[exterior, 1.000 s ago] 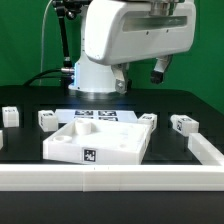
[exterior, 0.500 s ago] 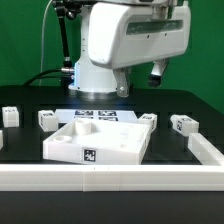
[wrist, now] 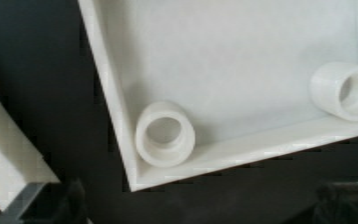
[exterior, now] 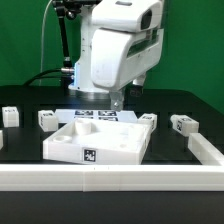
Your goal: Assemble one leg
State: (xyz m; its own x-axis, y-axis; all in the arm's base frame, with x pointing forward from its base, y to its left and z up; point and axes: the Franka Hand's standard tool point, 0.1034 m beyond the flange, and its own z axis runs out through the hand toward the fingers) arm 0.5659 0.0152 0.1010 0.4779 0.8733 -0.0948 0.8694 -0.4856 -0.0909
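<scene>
Several legs, small white posts with tags, stand on the black table: one (exterior: 45, 119) and another (exterior: 9, 115) at the exterior view's left, one (exterior: 183, 124) at the right, one (exterior: 150, 120) by the tray's far right corner. My gripper (exterior: 117, 100) hangs low behind the large white tray-like piece (exterior: 100, 140), apart from every leg. In the wrist view the gripper (wrist: 190, 206) is open and empty, with its dark fingertips (wrist: 30, 205) spread wide over the tray's rim corner (wrist: 131, 165). Two round sockets (wrist: 165, 135) (wrist: 348, 92) show in the tray.
The marker board (exterior: 97, 116) lies behind the tray under the arm. A white rail (exterior: 110, 178) runs along the front and a second one (exterior: 205, 150) along the exterior view's right. The arm's white body (exterior: 115, 50) fills the upper middle.
The arm's head has swung toward the exterior view's left and the gripper has come down from the upper right to just behind the tray.
</scene>
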